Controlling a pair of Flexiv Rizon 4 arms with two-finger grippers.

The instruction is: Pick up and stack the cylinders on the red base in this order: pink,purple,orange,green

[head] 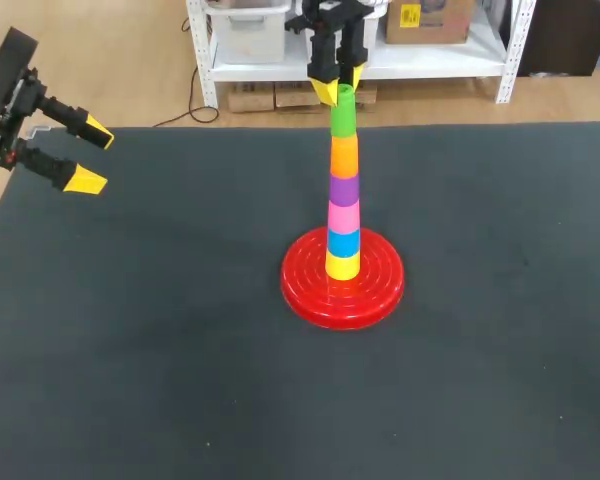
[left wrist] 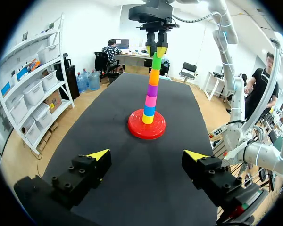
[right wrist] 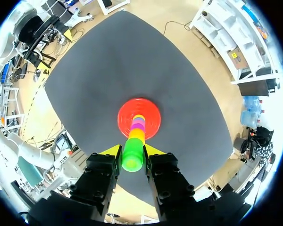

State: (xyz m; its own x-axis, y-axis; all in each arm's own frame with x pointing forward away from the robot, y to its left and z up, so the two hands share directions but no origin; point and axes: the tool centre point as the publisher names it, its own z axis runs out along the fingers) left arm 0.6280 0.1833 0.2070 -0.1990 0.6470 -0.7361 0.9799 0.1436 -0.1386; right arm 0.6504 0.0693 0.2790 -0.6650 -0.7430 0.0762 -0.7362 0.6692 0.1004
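green cylinder [head: 343, 112] sits at the very top of the tower, on the orange cylinder [head: 344, 155], with the purple cylinder [head: 344, 188] and pink cylinder [head: 344, 216] under that in the order asked. a blue piece [head: 343, 243] and a yellow piece [head: 342, 266] lie beneath them, the yellow one on the red base [head: 310, 295] near the middle of the dark worktop [head: 160, 330].

right end effector [head: 338, 90] hangs straight above the tower. in its wrist view both yellow-tipped fingers press the green cylinder from two sides, so it appears to be gripping it. left end effector [head: 88, 155] is well apart at the worktop's far left edge, fingers spread wide and holding nothing.

i judge this to be the last step, the placing of green, nearly finished. the tower looks straight and the green piece looks seated, though i cannot tell if it is fully down. the next move calls for parting the fingers evenly and lifting straight up, since a sideways drag could tip so tall a stack.
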